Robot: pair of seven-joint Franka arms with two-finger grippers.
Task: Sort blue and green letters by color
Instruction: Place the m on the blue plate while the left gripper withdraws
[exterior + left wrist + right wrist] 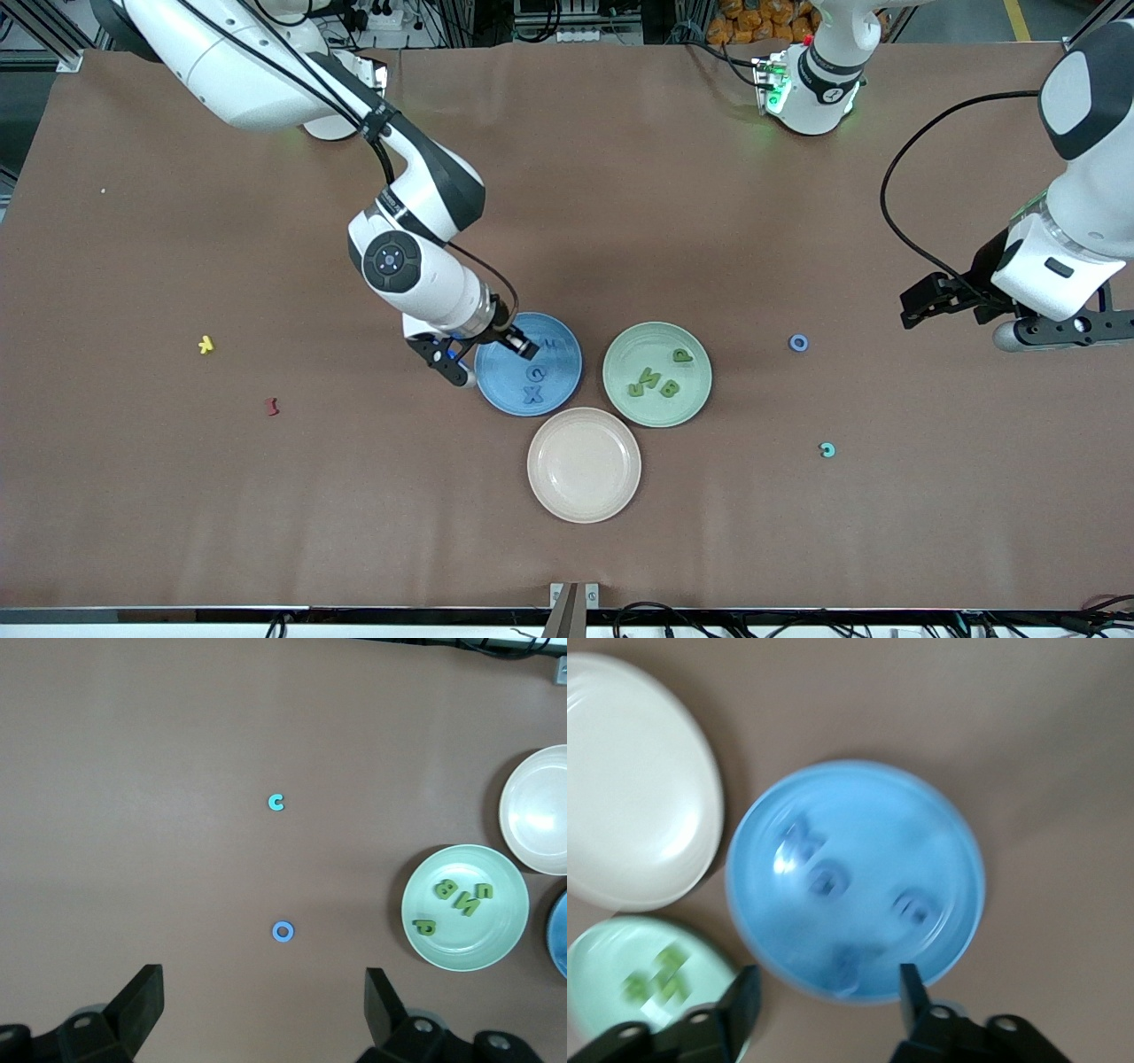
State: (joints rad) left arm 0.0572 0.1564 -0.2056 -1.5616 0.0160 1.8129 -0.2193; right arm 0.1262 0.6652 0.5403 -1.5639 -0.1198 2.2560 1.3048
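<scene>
Table: brown paper-covered surface [620,221] with three plates grouped near its middle; the blue plate serves as landmark below
Blue plate: [567,377] holds blue letters [533,395], four blurred shapes in the right wrist view, an X legible in the front view
Green plate: [695,403] just beside the blue plate toward the left arm's end, holding four green letters [654,381]
Cream plate: [620,496] nearer the front camera than the blue plate, close to both plates
Loose blue ring letter: [798,342] on the table well past the green plate toward the left arm's end
Light blue C: [827,450] in the same stretch of table, nearer the camera than the ring
Yellow letter: [205,345] well apart from the blue plate toward the right arm's end
Dark red letter: [273,406] near the yellow one
Right gripper: [824,992] over the blue plate's rim, fingers parted, nothing between them
Left gripper: [264,1003] in motion with fingers spread wide and empty, over bare table well apart from the blue plate, toward the left arm's end
</scene>
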